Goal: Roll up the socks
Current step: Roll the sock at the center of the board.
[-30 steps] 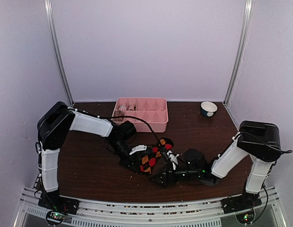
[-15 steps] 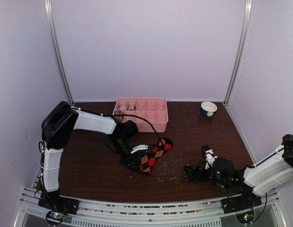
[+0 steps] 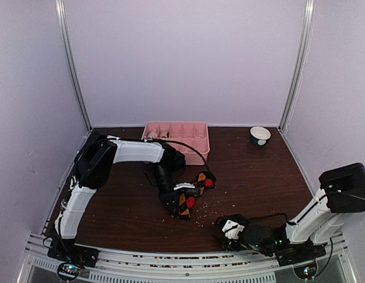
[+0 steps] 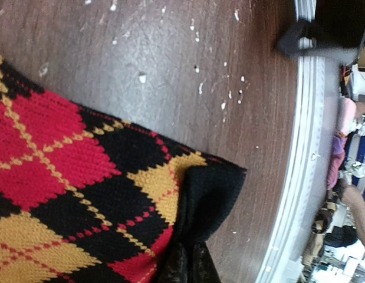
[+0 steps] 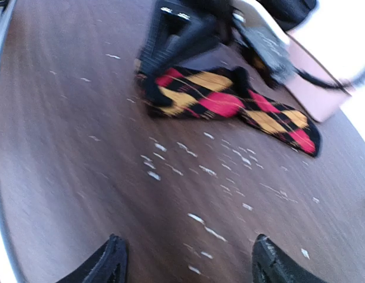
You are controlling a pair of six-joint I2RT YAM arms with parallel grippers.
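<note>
Pinching the sock's [image 4: 64, 165] near end at mid-table [image 3: 123, 212], the left gripper [image 3: 175, 203] was clamped tight on fabric, likely anchoring the roll's start; at the sock's 5 o'clock, the right gripper [image 5: 188, 262] hovered low, jaws wide and empty, seemingly ready to help

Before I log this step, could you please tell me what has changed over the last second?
The right fingers, open and empty, pulled back from the argyle sock to the near edge of the table. The left arm swung further inward, with the left fingers still shut on the sock's black end. The sock barely shifted. The pink tray and the bowl stayed put.
</note>
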